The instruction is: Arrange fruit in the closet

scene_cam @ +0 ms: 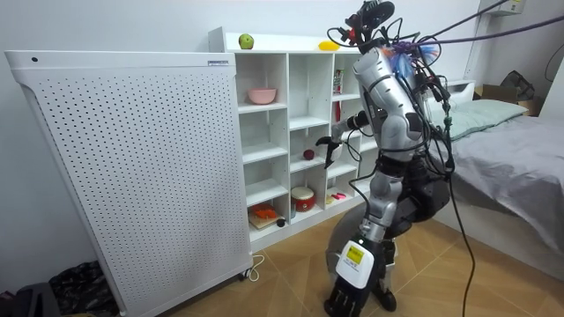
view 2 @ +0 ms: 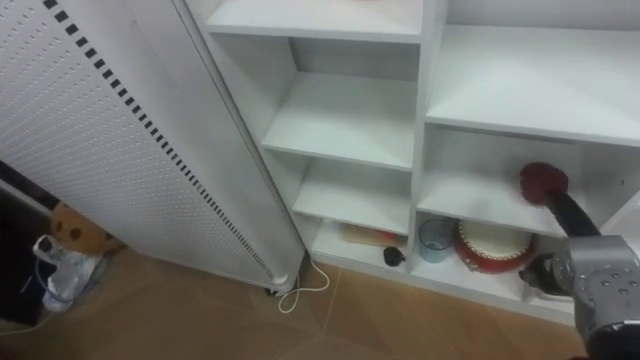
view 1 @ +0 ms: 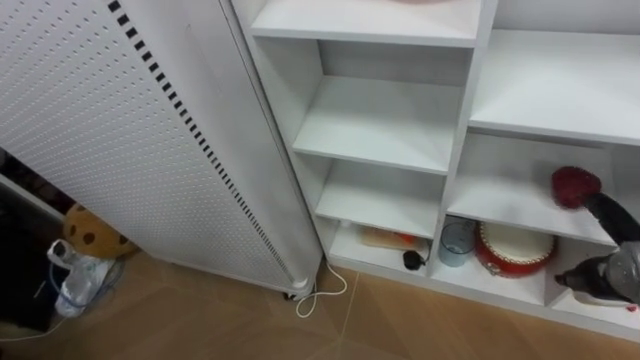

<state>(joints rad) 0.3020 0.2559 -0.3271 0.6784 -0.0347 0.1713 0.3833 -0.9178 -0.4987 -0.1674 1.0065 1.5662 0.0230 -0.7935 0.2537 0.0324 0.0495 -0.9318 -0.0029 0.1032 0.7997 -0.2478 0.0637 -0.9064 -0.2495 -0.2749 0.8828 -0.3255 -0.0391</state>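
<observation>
Right eye view: right robot hand [view 2: 566, 216] at red fruit [view 2: 541, 181]; grip cannot tell.

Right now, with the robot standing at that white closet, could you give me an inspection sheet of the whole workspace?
Surface: white closet shelves over a wooden floor.
Job's things: dark red fruit on a right-column shelf; green apple and yellow fruit on the closet top.
Clutter: red round container, glass cup, pink bowl.
Hands: right hand reaches to the dark red fruit, grip unclear; left hand hangs low.
Cables: white cable looped on the floor by the perforated panel.
Surroundings: bed at the room view's right; bag beside the panel.
</observation>
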